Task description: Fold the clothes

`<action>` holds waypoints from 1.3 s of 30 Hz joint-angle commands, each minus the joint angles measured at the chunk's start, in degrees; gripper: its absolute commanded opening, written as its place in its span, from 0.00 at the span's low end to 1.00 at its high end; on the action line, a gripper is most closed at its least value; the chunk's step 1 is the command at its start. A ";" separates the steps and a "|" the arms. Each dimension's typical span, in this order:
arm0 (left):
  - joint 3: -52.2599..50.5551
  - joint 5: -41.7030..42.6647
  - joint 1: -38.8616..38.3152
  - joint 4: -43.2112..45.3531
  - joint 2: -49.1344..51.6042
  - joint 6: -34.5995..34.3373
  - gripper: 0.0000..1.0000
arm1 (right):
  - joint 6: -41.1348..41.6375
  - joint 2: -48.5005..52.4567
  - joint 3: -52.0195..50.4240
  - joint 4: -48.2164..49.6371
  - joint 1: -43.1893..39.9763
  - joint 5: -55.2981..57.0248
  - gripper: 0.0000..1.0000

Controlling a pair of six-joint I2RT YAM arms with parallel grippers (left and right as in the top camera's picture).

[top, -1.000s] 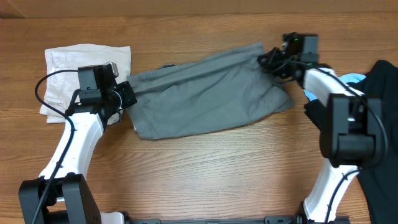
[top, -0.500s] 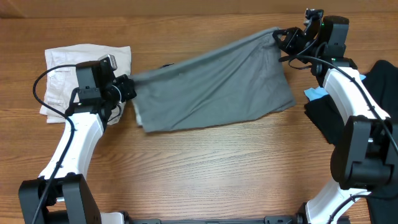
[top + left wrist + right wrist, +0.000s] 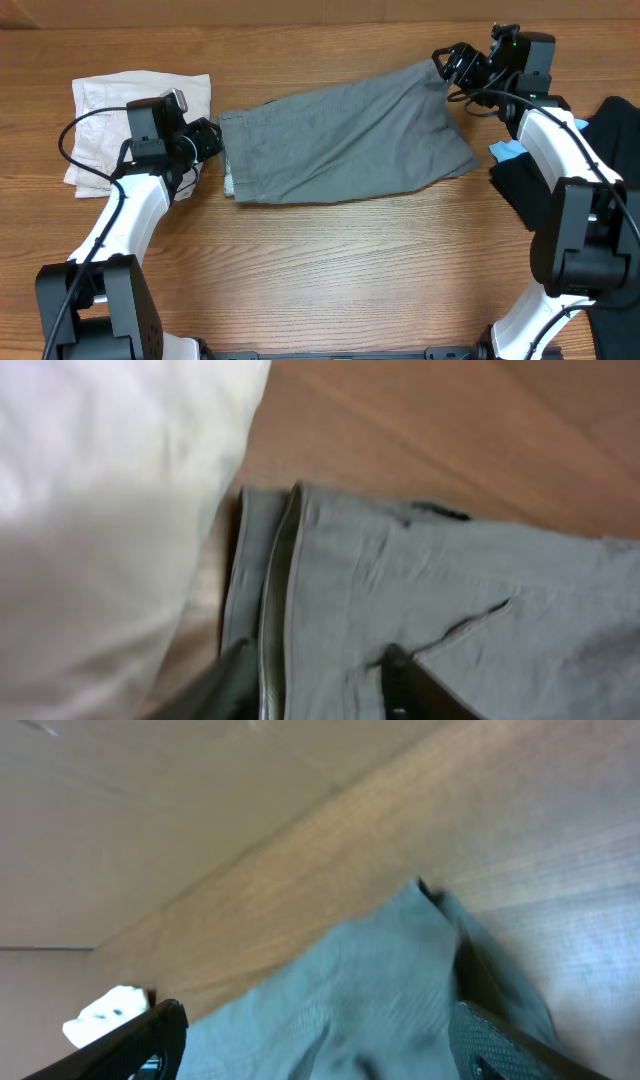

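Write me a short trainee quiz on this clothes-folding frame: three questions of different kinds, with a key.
1. Multiple choice: what lies between the left gripper and the right gripper? A) grey shorts B) a towel C) a blue sock
2. True or false: the cream garment lies nearer the left gripper than the right gripper.
3. Short answer: how do the right gripper's jaws stand?
Key: 1 A; 2 true; 3 open, wide apart.

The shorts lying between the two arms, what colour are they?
The shorts are plain mid-grey, with no pattern showing. The overhead view shows this best.
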 commanded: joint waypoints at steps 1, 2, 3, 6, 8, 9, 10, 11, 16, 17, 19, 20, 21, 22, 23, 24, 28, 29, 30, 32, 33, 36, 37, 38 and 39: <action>0.76 1.46 0.31 -4.24 0.09 -0.02 0.50 | -0.17 0.22 0.72 -4.04 -1.31 0.57 0.85; 0.76 1.38 0.31 -6.10 0.11 0.87 0.52 | -0.17 0.09 0.72 -6.86 -1.66 0.57 0.83; 0.76 1.29 0.31 -8.17 0.17 1.53 0.55 | -0.17 -0.09 0.72 -9.79 -1.95 0.57 0.79; 0.76 1.31 0.28 -13.03 0.33 4.07 0.61 | -0.20 -0.26 0.72 -20.76 -2.60 0.85 0.66; 0.76 1.40 0.15 -14.56 0.63 5.64 0.61 | -0.22 -0.26 0.72 -27.67 -2.67 4.61 0.66; 0.76 1.49 0.11 -14.91 0.90 5.92 0.61 | -0.22 -0.26 0.72 -30.42 -2.67 7.50 0.66; 0.76 1.51 -0.02 -14.91 1.09 5.95 0.62 | -0.22 -0.26 0.72 -32.76 -2.67 10.67 0.66; 0.76 1.49 -0.13 -14.75 1.36 5.95 0.62 | -0.24 -0.26 0.72 -34.45 -2.67 13.81 0.67; 0.76 1.51 -0.87 -13.31 2.29 5.92 0.63 | -8.28 -0.22 0.70 -35.93 -2.60 17.59 0.69; 0.76 1.53 -0.87 -13.20 2.34 5.92 0.63 | -9.51 -0.17 0.66 -36.22 -2.36 17.46 0.64; 0.76 1.51 -0.87 -13.11 2.34 5.92 0.63 | -12.26 -0.15 0.66 -37.94 -1.73 17.57 0.57; 0.76 1.53 -0.87 -13.00 2.34 5.92 0.62 | -13.18 -0.15 0.66 -38.86 -1.46 17.64 0.55; 0.76 1.53 -0.87 -12.98 2.34 5.92 0.63 | -13.62 -0.15 0.66 -39.56 -1.25 17.77 0.55; 0.76 1.51 -0.87 -12.98 2.34 5.95 0.62 | -14.03 -0.15 0.66 -39.82 -1.07 18.08 0.55; 0.76 1.53 -0.87 -12.98 2.34 5.95 0.63 | -14.80 -0.15 0.66 -39.89 -1.03 18.62 0.55; 0.76 1.55 -0.87 -13.00 2.34 5.95 0.63 | -15.08 -0.15 0.66 -39.76 -1.03 19.12 0.56; 0.76 2.56 -0.87 -12.96 2.34 5.95 0.62 | -19.41 -0.15 0.44 -39.54 -0.98 18.43 0.59; 0.76 2.78 -0.87 -12.92 2.34 5.95 0.62 | -19.52 -0.15 0.13 -39.76 -0.96 17.73 0.58; 0.76 3.04 -0.87 -12.98 2.34 5.95 0.62 | -19.52 -0.15 -1.09 -39.80 -0.96 17.07 0.51; 0.76 3.74 -0.87 -12.98 2.34 5.95 0.62 | -19.52 -0.13 -3.23 -38.73 -0.96 17.03 0.42; 0.76 4.42 -0.87 -12.94 2.34 5.95 0.62 | -19.52 -0.15 -4.46 -38.21 -0.98 16.61 0.30; 0.76 5.81 -0.87 -12.76 2.34 5.95 0.62 | -19.52 -0.15 -6.05 -38.42 -0.98 13.20 0.04; 0.76 6.05 -0.87 -12.76 2.34 5.92 0.62 | -19.52 -0.20 -5.97 -39.06 -1.05 12.90 0.04; 0.76 6.05 -0.87 -12.79 2.34 5.95 0.62 | -19.50 -0.68 -5.84 -40.04 -1.20 13.51 0.04; 0.76 6.05 -0.87 -12.81 2.34 5.95 0.62 | -19.21 -1.22 -5.62 -41.07 -1.42 14.51 0.04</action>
